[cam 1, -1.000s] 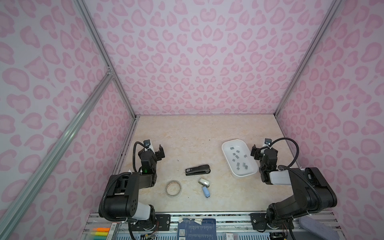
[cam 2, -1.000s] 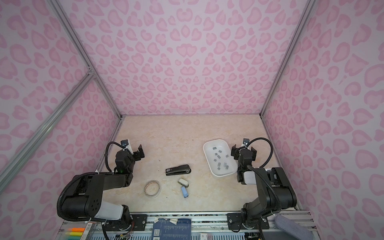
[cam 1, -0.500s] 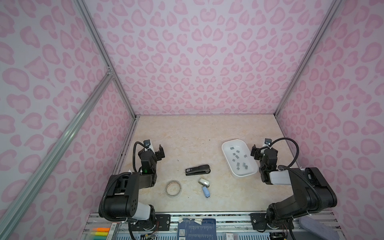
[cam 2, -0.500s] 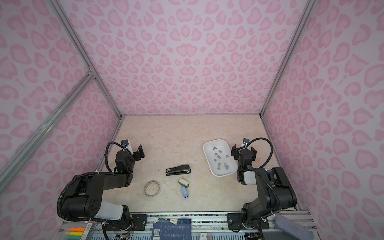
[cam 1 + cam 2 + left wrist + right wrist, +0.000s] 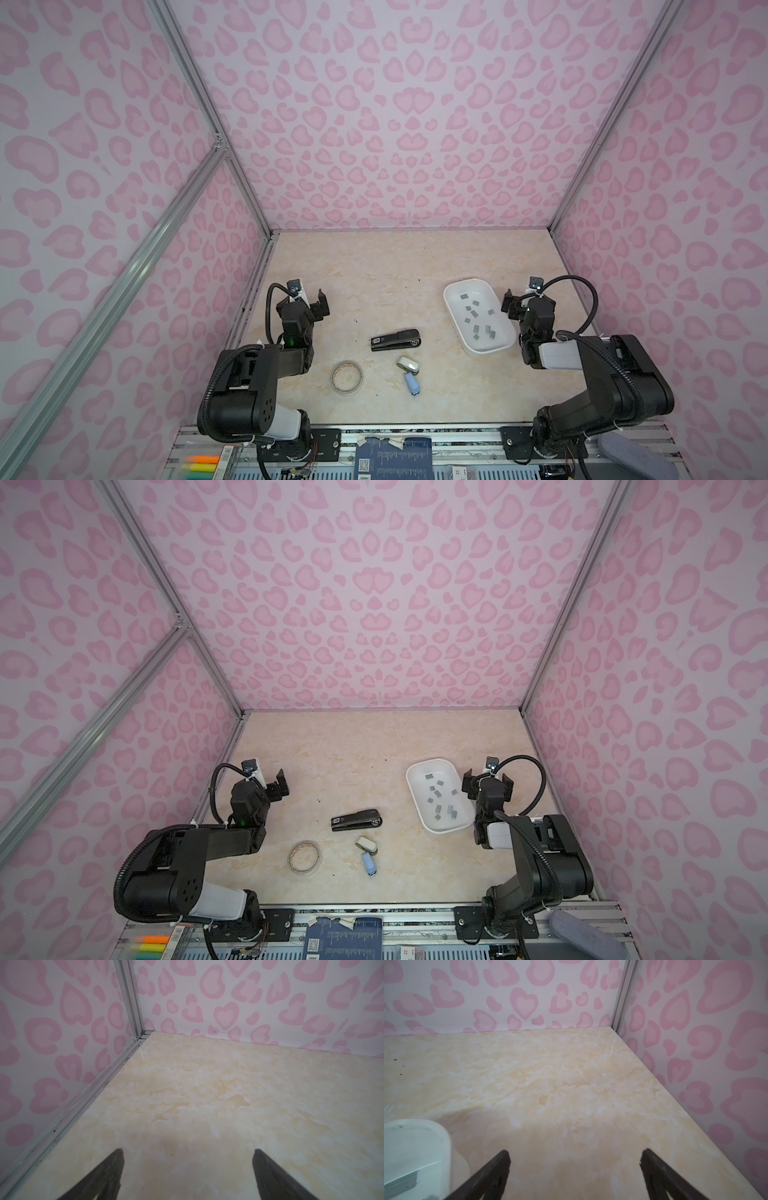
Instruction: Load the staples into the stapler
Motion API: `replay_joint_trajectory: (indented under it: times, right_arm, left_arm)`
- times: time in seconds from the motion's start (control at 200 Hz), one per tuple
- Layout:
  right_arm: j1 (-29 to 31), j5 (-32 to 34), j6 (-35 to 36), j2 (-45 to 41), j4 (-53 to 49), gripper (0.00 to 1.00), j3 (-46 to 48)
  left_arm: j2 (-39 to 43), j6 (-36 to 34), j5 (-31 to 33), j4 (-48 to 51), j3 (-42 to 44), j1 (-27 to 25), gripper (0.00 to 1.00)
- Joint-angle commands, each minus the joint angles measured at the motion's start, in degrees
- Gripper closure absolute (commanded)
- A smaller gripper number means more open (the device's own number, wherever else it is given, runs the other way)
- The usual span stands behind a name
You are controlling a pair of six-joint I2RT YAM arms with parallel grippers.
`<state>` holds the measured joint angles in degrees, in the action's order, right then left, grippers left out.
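Along the left wall, toward the near side of the pale marbled surface (image 5: 374, 266) (image 5: 345, 746), the left fingers (image 5: 322, 300) (image 5: 283, 781) stand spread wide and point toward the far wall. In the left wrist view the two dark fingers (image 5: 104, 1176) are well apart, with only bare surface showing between them.

Right of that arm and nearer the front edge, a roll of clear tape (image 5: 347, 390) (image 5: 304, 870) lies flat. Just right of it and a little farther back is the black stapler (image 5: 397, 340) (image 5: 356, 820), lying lengthways left to right near the middle of the surface, a white label at its left end. Close to its near right end sit a small white stapler (image 5: 408, 365) (image 5: 367, 844) and, just nearer still, a small blue stapler (image 5: 412, 383) (image 5: 369, 864). Whether those two touch I cannot tell.

Farther right, a white tray (image 5: 469, 286) (image 5: 432, 767) rests on the surface, set at a slant. The staples (image 5: 473, 313) (image 5: 437, 793) lie scattered inside it as small grey strips, about ten of them, apart from all three staplers.

Just beside the tray's right rim, the right fingers (image 5: 508, 300) (image 5: 468, 786) are also spread wide. The right wrist view shows both fingers (image 5: 492, 1176) parted over bare surface, gripping nothing, with a corner of the tray (image 5: 415, 1147) beside one of them.
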<state>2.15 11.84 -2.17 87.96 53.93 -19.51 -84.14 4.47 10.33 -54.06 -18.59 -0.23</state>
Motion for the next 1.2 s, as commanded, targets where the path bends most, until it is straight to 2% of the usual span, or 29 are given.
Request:
replay_joint_trajectory:
  times: [0.0,0.115,0.18,0.245,0.285,0.34,0.38,0.44,0.5,0.545,0.595,0.65,0.72,0.77,0.84,0.895,0.975,1.05,1.195]
  right_arm:
    - [0.02,0.70,0.07,-0.01,1.49,0.02,0.06]
    - [0.62,3.20,0.47,-1.05,4.34,0.01,1.26]
    - [4.49,13.30,2.14,-5.54,1.74,0.01,1.26]
    - [8.12,21.55,3.15,-11.07,-7.23,0.01,-2.07]
    - [8.84,21.59,3.53,-13.70,-12.88,0.01,-4.40]
    - [9.76,21.46,1.62,-17.78,-22.79,0.01,-8.43]
    - [10.18,19.31,-1.88,-20.70,-29.32,0.01,-11.06]
    - [10.15,11.79,-9.25,-24.99,-37.65,0.01,-14.41]
    - [10.08,5.17,-15.39,-27.95,-41.26,0.01,-16.28]
    - [9.50,-6.07,-18.87,-30.09,-43.02,0.01,-17.65]
    - [8.82,-22.18,-15.49,-32.13,-42.23,0.01,-18.20]
    - [8.90,-28.99,-17.85,-34.94,-37.99,0.01,-16.44]
    - [9.44,-27.24,-23.62,-39.40,-32.73,0.01,-11.68]
    - [9.54,-26.98,-26.01,-42.62,-27.40,0.01,-7.85]
    - [9.93,-33.79,-22.67,-45.56,-25.26,0.01,-7.10]
    - [11.79,-33.27,-20.98,-46.46,-28.89,0.01,-8.32]
    - [15.88,-31.51,-17.87,-45.67,-33.92,0.01,-10.74]
    - [20.17,-32.07,-13.11,-44.28,-36.19,0.01,-12.13]
    - [29.30,-26.41,-7.72,-42.68,-31.26,0.02,-8.99]
  left_arm:
    - [-0.05,-0.61,-0.13,-2.45,0.10,0.05,0.03]
    - [1.27,-1.37,0.45,-1.04,-0.29,-0.56,0.02]
    - [6.05,-2.82,3.16,7.92,-2.86,-3.02,0.03]
    - [10.21,-5.22,1.67,13.79,-5.05,-4.59,0.02]
    - [12.72,-5.08,1.21,14.55,-5.50,-5.42,0.03]
    - [17.30,-3.04,-3.66,16.22,-6.14,-5.56,0.03]
    - [20.82,-0.67,-7.97,18.71,-7.32,-5.50,0.02]
    - [25.44,3.86,-15.51,22.99,-10.12,-5.48,0.03]
    - [28.81,9.99,-22.18,30.31,-14.66,-5.48,0.03]
    - [30.16,9.59,-28.12,33.16,-17.29,-5.50,0.03]
    - [30.77,11.64,-29.35,34.24,-18.40,-5.57,0.02]
    - [30.84,14.32,-27.08,35.82,-18.39,-5.48,0.02]
    - [29.55,14.51,-25.39,39.21,-18.77,-5.30,0.03]
    - [27.63,14.59,-26.92,42.24,-20.19,-5.29,0.03]
    - [25.17,13.00,-36.09,44.60,-22.21,-5.51,0.02]
    - [26.05,10.84,-40.25,40.66,-20.17,-7.09,0.02]
    - [29.43,6.14,-35.24,37.20,-15.69,-12.54,0.02]
    - [29.82,1.75,-29.21,40.46,-15.76,-17.95,0.03]
    - [25.48,-1.00,-28.31,46.17,-16.87,-23.19,0.03]
